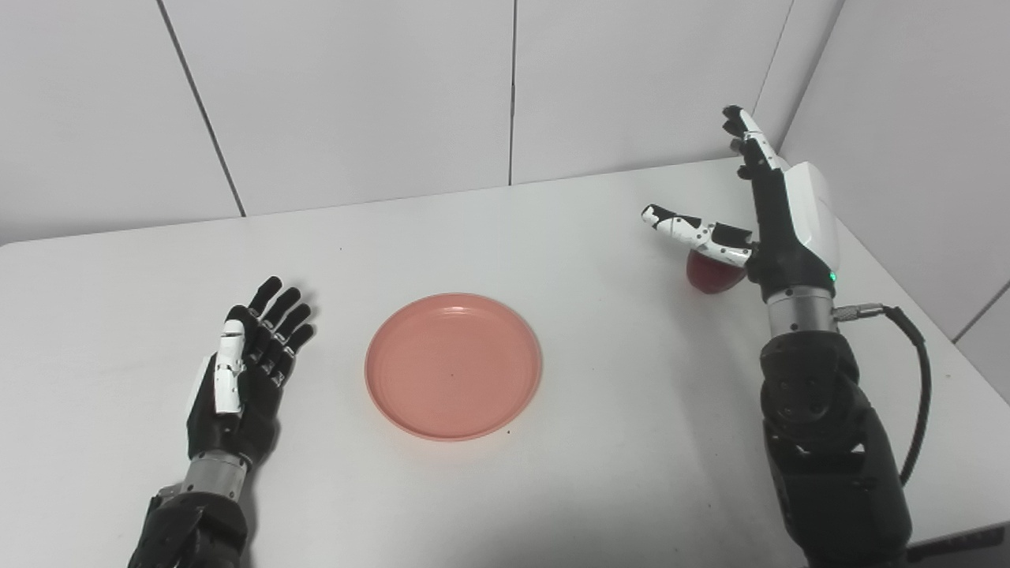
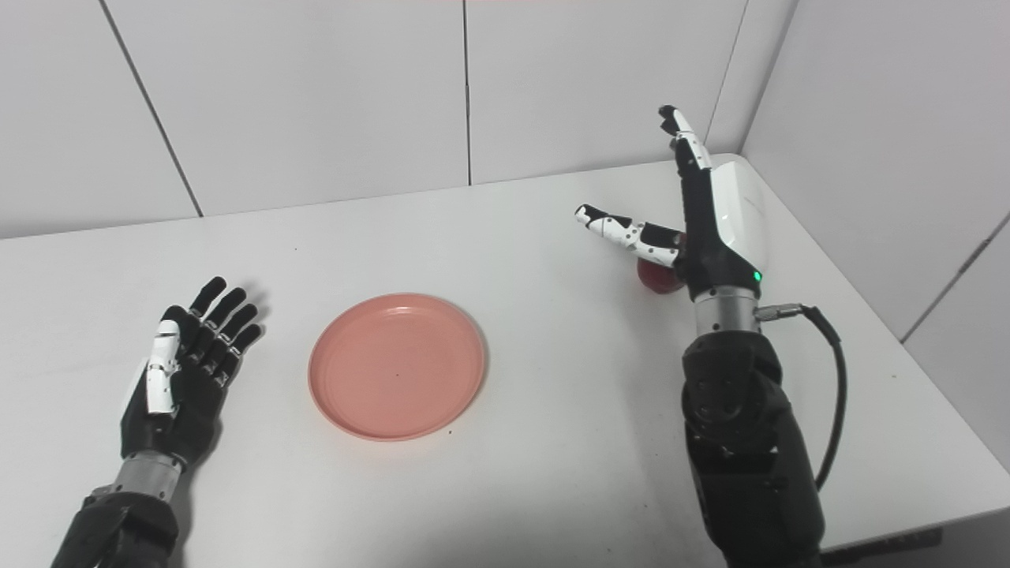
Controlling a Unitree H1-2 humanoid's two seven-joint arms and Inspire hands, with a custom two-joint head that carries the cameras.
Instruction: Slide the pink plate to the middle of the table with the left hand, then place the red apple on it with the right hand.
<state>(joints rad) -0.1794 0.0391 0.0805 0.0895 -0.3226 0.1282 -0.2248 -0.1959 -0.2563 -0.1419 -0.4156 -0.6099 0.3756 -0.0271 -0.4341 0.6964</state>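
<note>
The pink plate (image 1: 454, 365) lies flat near the middle of the white table (image 1: 552, 260), with nothing on it. My left hand (image 1: 248, 359) rests open on the table a short way left of the plate, not touching it. The red apple (image 1: 712, 272) sits at the right side, mostly hidden behind my right hand (image 1: 769, 209). That hand stands open and raised above the apple, fingers (image 1: 750, 142) pointing up and thumb stretched out to the left over it. Whether the hand touches the apple I cannot tell.
Grey wall panels stand behind the table and along its right side. A black cable (image 1: 915, 379) loops from my right wrist. The table's right edge runs close beside the right forearm (image 1: 821, 442).
</note>
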